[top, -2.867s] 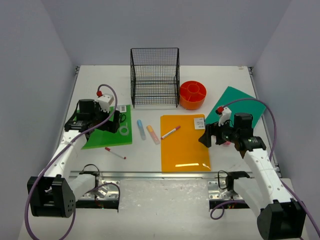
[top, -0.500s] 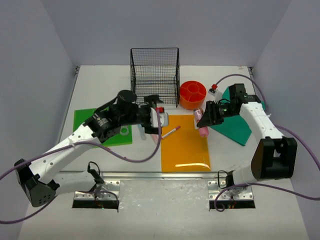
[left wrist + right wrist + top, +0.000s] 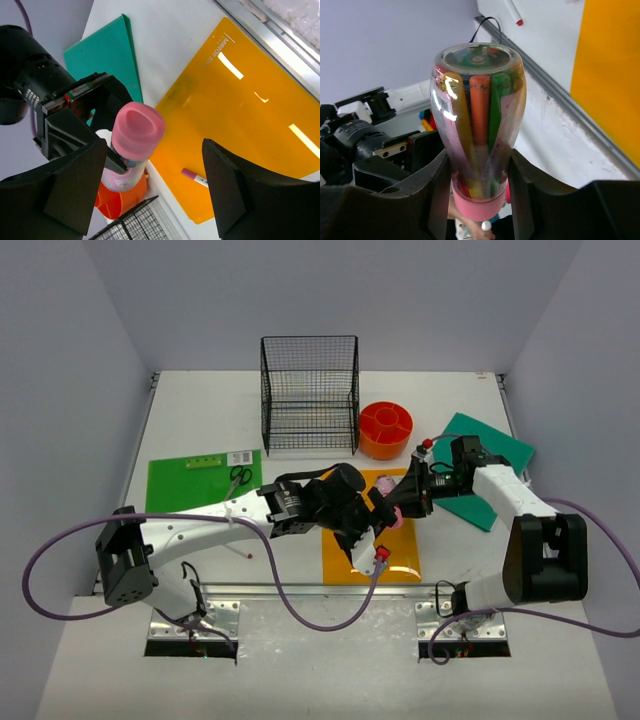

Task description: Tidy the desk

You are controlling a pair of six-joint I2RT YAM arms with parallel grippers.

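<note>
The white desk (image 3: 200, 420) has a silver rail (image 3: 320, 590) along its near edge. My right gripper (image 3: 410, 497) is shut on a clear bottle of crayons with a pink cap (image 3: 391, 515) and holds it above the orange sheet (image 3: 345, 555). In the right wrist view the fingers (image 3: 437, 192) clamp the bottle (image 3: 477, 125) near its cap. My left gripper (image 3: 376, 508) is open in front of the bottle. In the left wrist view the pink cap (image 3: 137, 127) faces the camera beside the left finger (image 3: 75, 187), and my left gripper (image 3: 155, 150) does not touch it.
A black wire rack (image 3: 310, 390) and a round orange tray (image 3: 386, 430) stand at the back. A green sheet (image 3: 190, 490) with scissors (image 3: 238, 476) lies left, a teal sheet (image 3: 490, 455) right. A pink-capped marker (image 3: 195, 176) lies on the orange sheet; another pen (image 3: 242, 552) lies near the rail.
My left arm has swung right across the orange sheet to the bottle, uncovering the green sheet. My right gripper has moved the bottle slightly left and nearer.
</note>
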